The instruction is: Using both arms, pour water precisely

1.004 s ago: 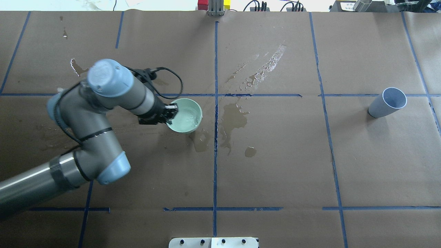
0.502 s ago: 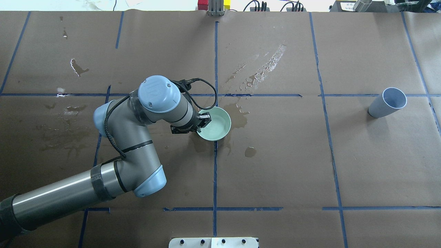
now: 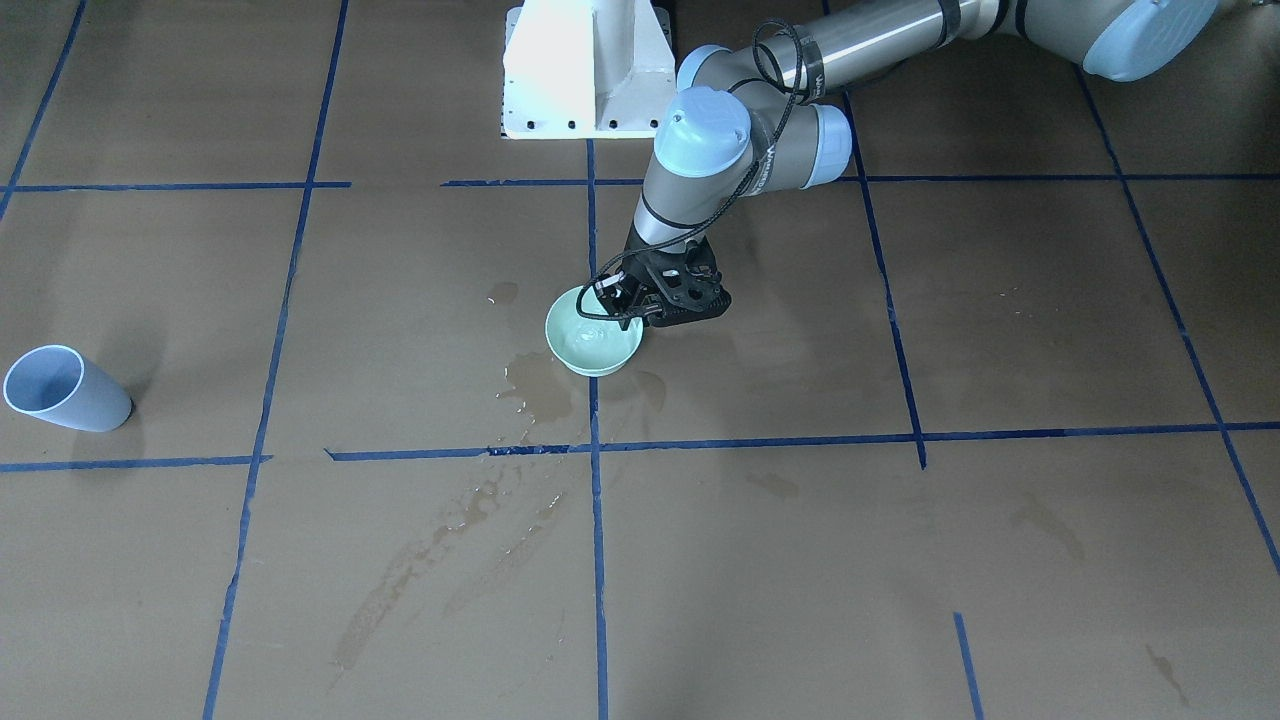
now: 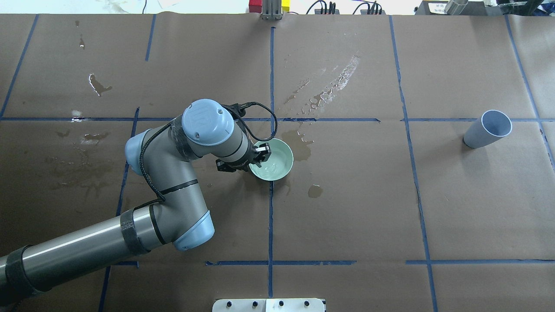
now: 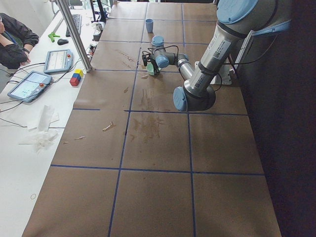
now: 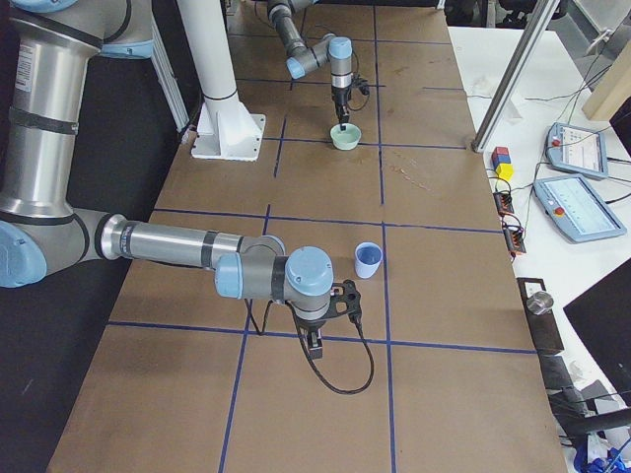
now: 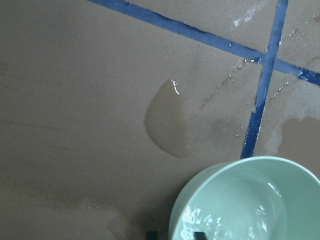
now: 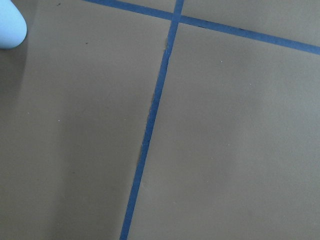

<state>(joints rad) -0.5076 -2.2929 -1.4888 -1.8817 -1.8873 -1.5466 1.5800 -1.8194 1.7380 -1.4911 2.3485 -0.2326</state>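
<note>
A mint-green bowl (image 4: pixel 277 167) stands on the brown paper at the centre tape line, with a little clear water (image 7: pixel 235 210) shimmering in its bottom. My left gripper (image 4: pixel 260 154) is just opening at the bowl's near-left rim, one finger inside and one outside; the bowl (image 3: pixel 590 352) sits level. A blue-grey cup (image 4: pixel 488 129) stands upright far to the right, untouched. My right gripper (image 6: pixel 315 340) hangs low over the paper close to the cup (image 6: pixel 367 260); it shows only in the exterior right view, so I cannot tell whether it is open or closed.
Wet stains and puddles (image 4: pixel 315 190) lie around the bowl and toward the far edge (image 4: pixel 334 84). The white pedestal (image 3: pixel 585 70) stands at the robot's side. Tablets and coloured blocks (image 5: pixel 75 77) sit on the side table, where a person (image 5: pixel 12 42) sits.
My left arm has carried the bowl rightward from left of the centre tape line onto it, with the grip on the rim now opening. The cup has not moved.
</note>
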